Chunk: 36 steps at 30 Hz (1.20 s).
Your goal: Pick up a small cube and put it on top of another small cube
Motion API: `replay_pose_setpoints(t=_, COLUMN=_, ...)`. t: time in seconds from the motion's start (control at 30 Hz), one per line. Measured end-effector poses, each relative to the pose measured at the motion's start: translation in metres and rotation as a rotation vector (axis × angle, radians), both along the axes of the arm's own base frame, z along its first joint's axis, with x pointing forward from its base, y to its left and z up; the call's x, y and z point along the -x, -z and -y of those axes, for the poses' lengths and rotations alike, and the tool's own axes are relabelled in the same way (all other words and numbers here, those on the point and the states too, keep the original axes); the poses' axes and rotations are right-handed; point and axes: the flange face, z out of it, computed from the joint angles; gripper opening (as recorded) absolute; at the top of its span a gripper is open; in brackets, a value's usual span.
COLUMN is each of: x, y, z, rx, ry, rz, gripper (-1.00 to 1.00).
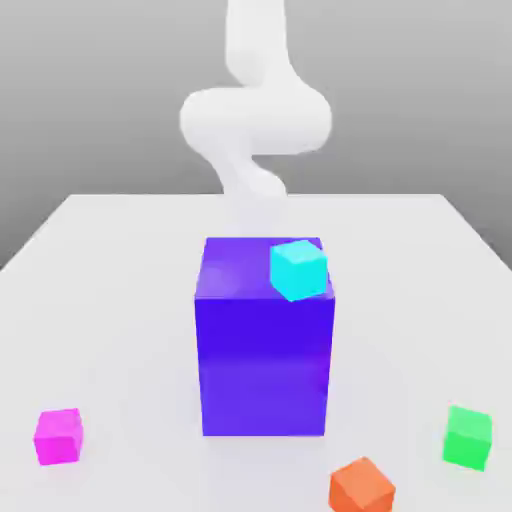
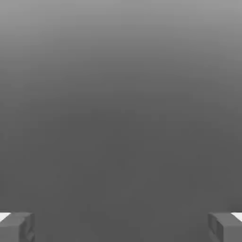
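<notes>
A magenta small cube (image 1: 58,436) lies on the white table near the front at the exterior view's left. An orange small cube (image 1: 361,487) sits at the front edge, and a green one (image 1: 468,437) lies at the exterior view's right. A cyan small cube (image 1: 298,269) rests on top of a tall purple block (image 1: 264,350), near its right front corner. The white arm (image 1: 255,110) curls above the table's far side, behind the purple block. In the hand view my gripper (image 2: 121,228) is open, its grey fingertips (image 2: 16,227) far apart with nothing between them.
The tall purple block stands in the middle of the white table (image 1: 110,300), between the arm and the three low cubes. Bare table lies to either side of the block.
</notes>
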Motion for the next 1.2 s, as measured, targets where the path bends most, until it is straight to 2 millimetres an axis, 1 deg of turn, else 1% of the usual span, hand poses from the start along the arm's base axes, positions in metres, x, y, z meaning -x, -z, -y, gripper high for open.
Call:
replay_pose_setpoints(t=0.1, x=-0.036, y=0.050, z=0.027, rx=-0.046, ry=0.145, rz=-0.081, gripper=0.00)
replay_pose_setpoints(t=0.2, x=-0.062, y=0.102, z=0.057, rx=-0.092, ry=0.284, rz=-0.155, gripper=0.00)
replay_pose_setpoints(t=0.3, x=-0.079, y=0.156, z=0.090, rx=-0.142, ry=0.423, rz=-0.225, gripper=0.00)
replay_pose_setpoints(t=0.43, x=-0.089, y=0.231, z=0.134, rx=-0.216, ry=0.608, rz=-0.314, gripper=0.00)
replay_pose_setpoints(t=0.53, x=-0.086, y=0.288, z=0.165, rx=-0.275, ry=0.746, rz=-0.377, gripper=0.00)
replay_pose_setpoints(t=0.67, x=-0.064, y=0.365, z=0.211, rx=-0.367, ry=0.952, rz=-0.455, gripper=0.00)
replay_pose_setpoints(t=0.77, x=-0.048, y=0.420, z=0.224, rx=-0.434, ry=1.073, rz=-0.516, gripper=0.00)
replay_pose_setpoints(t=0.87, x=-0.028, y=0.472, z=0.235, rx=-0.502, ry=1.192, rz=-0.569, gripper=0.00)
replay_pose_setpoints(t=1.03, x=-0.022, y=0.539, z=0.238, rx=-0.519, ry=1.225, rz=-0.583, gripper=0.00)
replay_pose_setpoints(t=1.07, x=-0.021, y=0.545, z=0.237, rx=-0.519, ry=1.226, rz=-0.583, gripper=-1.00)
replay_pose_setpoints(t=1.2, x=-0.021, y=0.545, z=0.237, rx=-0.519, ry=1.226, rz=-0.582, gripper=-1.00)
